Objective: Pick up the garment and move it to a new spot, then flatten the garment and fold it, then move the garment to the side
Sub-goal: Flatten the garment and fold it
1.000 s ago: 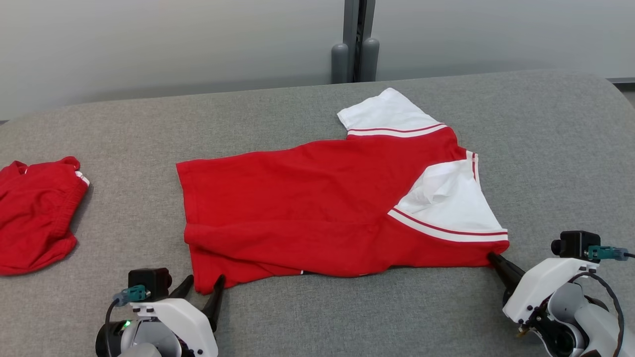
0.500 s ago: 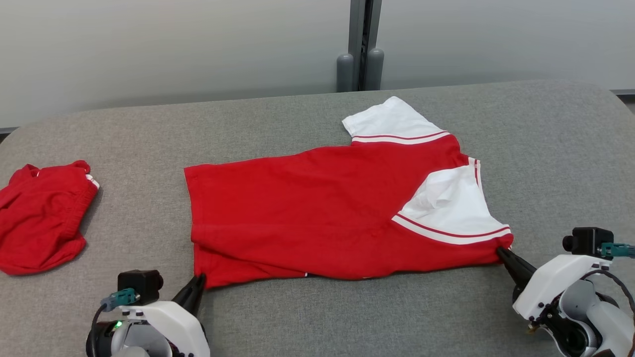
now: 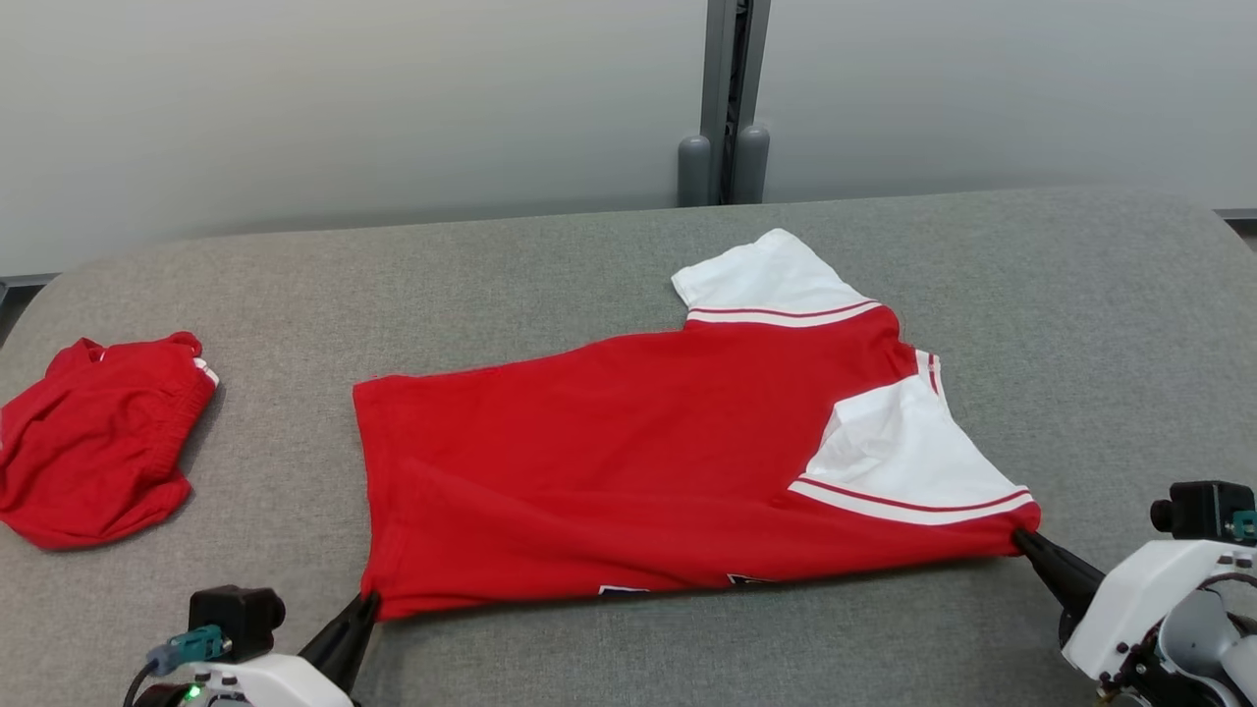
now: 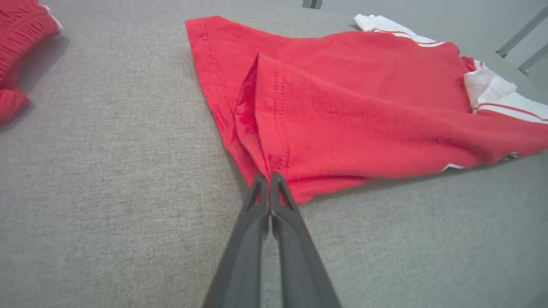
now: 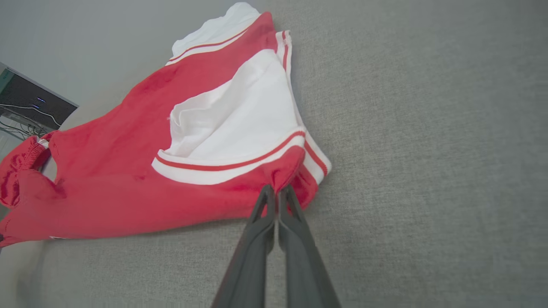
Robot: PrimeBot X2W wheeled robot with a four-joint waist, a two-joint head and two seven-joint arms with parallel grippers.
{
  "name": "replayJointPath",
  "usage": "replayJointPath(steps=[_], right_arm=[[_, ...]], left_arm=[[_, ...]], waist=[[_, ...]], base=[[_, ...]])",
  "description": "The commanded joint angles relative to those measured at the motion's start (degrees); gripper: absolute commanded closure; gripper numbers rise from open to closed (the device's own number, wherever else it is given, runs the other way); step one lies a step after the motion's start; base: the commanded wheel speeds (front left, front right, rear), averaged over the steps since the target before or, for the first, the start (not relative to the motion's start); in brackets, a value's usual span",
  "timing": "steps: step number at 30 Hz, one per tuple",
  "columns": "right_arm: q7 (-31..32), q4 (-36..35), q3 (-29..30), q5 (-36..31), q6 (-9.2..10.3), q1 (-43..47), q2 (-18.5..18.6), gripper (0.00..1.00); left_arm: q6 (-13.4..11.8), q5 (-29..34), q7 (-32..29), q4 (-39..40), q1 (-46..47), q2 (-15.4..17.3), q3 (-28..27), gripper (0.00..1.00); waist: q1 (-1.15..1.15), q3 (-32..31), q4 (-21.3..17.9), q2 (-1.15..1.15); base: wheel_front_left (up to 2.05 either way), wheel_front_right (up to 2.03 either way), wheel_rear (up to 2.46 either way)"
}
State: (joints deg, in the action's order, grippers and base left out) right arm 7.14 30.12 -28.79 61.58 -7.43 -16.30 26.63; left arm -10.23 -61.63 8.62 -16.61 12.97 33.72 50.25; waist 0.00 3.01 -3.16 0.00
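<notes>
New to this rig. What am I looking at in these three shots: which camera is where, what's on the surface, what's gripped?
It's a two-armed robot at a grey fabric-covered table. The wide shot comes from a camera on its head, looking down. The other two come from cameras on each wrist, looking along that arm's two dark fingers. A red shirt with white sleeves lies spread in the middle, and a crumpled red garment sits apart at the robot's left. The left gripper is shut on the shirt's near hem corner. The right gripper is shut on its near corner by the sleeve.
</notes>
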Motion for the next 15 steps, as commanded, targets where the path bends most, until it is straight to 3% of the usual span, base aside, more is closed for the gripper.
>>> replayJointPath(steps=[1, 7, 15], right_arm=[[0.38, -0.74, 0.35, 0.29, -0.13, 1.05, 0.96, 1.0], [-0.03, -2.96, 2.88, -0.32, -0.08, 5.07, 2.17, 1.0], [1.49, -5.2, 5.97, -1.62, -0.08, 9.59, 0.68, 1.0]], left_arm=[[0.43, 0.25, 0.52, 0.64, -0.85, 0.91, 0.06, 1.0], [-0.23, 0.52, 1.76, 2.88, -3.33, 3.19, -0.07, 1.0], [-1.97, -0.13, -1.47, 5.45, -5.84, 5.51, 1.44, 1.0]], waist=[[0.0, -0.29, -0.02, 0.0], [0.0, -0.82, -0.1, 0.0], [0.0, -0.34, 0.19, 0.0]], base=[[0.0, 0.0, 0.0], [0.0, 0.0, 0.0], [0.0, 0.0, 0.0]])
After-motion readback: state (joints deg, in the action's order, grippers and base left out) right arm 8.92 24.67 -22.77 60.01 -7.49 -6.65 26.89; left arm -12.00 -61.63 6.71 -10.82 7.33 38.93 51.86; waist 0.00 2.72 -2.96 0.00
